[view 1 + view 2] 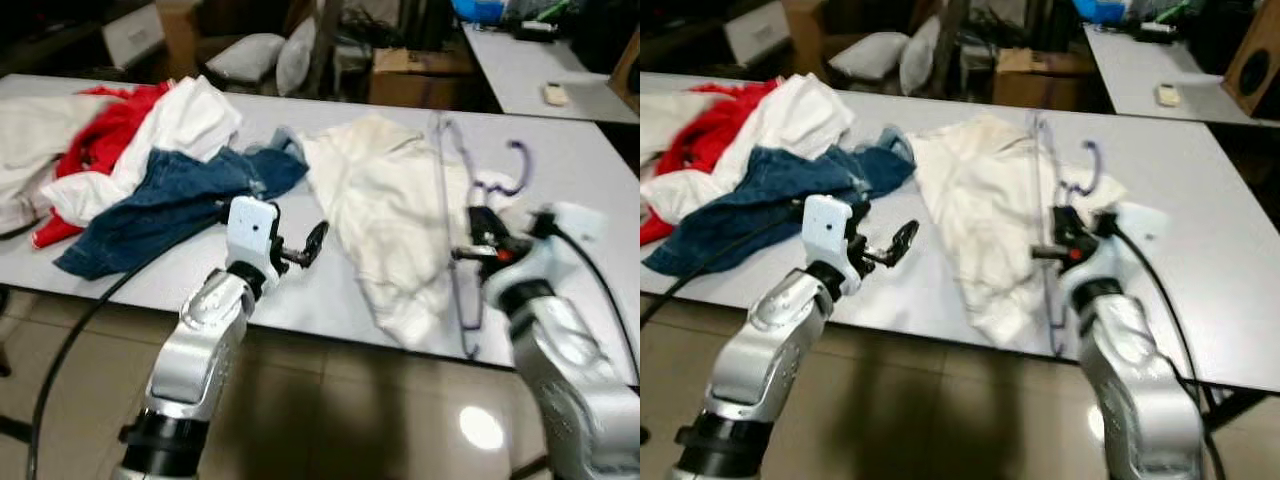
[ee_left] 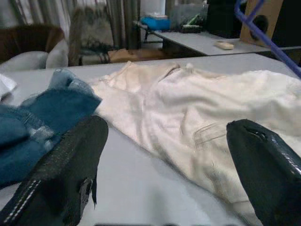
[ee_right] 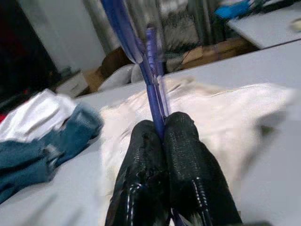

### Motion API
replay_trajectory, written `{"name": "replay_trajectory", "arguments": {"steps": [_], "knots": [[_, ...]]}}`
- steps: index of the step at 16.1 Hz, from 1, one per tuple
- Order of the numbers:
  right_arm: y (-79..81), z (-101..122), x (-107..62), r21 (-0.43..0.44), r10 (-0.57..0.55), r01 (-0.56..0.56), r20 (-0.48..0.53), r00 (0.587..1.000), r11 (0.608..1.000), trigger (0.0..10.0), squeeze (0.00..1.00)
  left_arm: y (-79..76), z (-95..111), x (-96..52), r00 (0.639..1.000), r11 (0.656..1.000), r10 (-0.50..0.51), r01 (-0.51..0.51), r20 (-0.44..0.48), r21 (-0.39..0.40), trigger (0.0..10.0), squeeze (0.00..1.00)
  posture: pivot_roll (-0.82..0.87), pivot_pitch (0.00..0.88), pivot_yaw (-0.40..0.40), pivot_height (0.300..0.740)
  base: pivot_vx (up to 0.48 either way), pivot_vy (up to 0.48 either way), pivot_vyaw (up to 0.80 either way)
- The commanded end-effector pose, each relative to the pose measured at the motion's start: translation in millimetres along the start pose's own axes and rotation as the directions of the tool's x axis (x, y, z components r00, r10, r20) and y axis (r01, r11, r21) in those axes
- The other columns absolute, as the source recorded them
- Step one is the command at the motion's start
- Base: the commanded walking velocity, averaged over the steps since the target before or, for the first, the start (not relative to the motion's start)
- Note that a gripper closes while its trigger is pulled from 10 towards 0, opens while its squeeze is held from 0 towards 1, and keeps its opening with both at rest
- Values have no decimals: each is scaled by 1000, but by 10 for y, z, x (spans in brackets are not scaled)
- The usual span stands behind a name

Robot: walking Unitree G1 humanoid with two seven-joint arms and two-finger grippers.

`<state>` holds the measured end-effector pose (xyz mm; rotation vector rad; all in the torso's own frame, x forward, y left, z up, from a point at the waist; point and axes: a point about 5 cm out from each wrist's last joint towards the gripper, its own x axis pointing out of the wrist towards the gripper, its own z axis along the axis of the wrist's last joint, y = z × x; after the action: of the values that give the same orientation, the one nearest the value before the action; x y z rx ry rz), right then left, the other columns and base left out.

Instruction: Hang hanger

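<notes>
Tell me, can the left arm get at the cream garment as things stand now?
Probably yes. The left tool is open and holds nothing, and it points at the cream garment with only bare table between them. The right tool is shut on the hanger.

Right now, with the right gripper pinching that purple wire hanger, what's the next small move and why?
Probably lift the right gripper straight up a little. Its fingers are shut on the purple wire hanger, which hangs close over the cream garment on the grey table, so rising should clear the cloth before carrying it off.
</notes>
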<state>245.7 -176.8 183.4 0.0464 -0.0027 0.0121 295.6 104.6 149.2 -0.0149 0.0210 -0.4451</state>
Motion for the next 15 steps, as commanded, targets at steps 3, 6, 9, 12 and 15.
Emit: {"name": "replay_trajectory", "arguments": {"steps": [3, 6, 9, 12, 15], "knots": [[-190, -54, -133, -34, -74, 73, -36, 997, 997, 10000, 0, -37, 24, 64, 999, 999, -39, 39, 0, 14, 10000, 318, -91, 0, 71, 740, 0, 480, -800], [-228, -159, -112, -69, -46, 40, -81, 996, 997, 10000, 0, 18, -14, -7, 1000, 996, 5, -3, -20, 84, 10000, 329, -46, 0, 27, 740, 0, -15, -719], [-182, -200, -63, -76, -2, -5, -103, 995, 997, 10000, 0, 71, -66, -139, 999, 997, 40, -38, -32, 62, 10000, 298, -25, 4, 6, 740, 0, -320, 0], [-219, -257, -82, -80, 22, -32, -128, 992, 996, 10000, 0, 88, -186, -223, 995, 996, 39, -31, -91, 86, 10000, 55, -27, 4, 3, 740, 0, 0, 0], [-257, -277, -125, -103, 56, -71, -148, 987, 992, 10000, 0, 1, -179, -167, 996, 998, -60, 61, -59, 16, 10000, 1000, -69, 0, 31, 740, 0, 0, 0]]}}
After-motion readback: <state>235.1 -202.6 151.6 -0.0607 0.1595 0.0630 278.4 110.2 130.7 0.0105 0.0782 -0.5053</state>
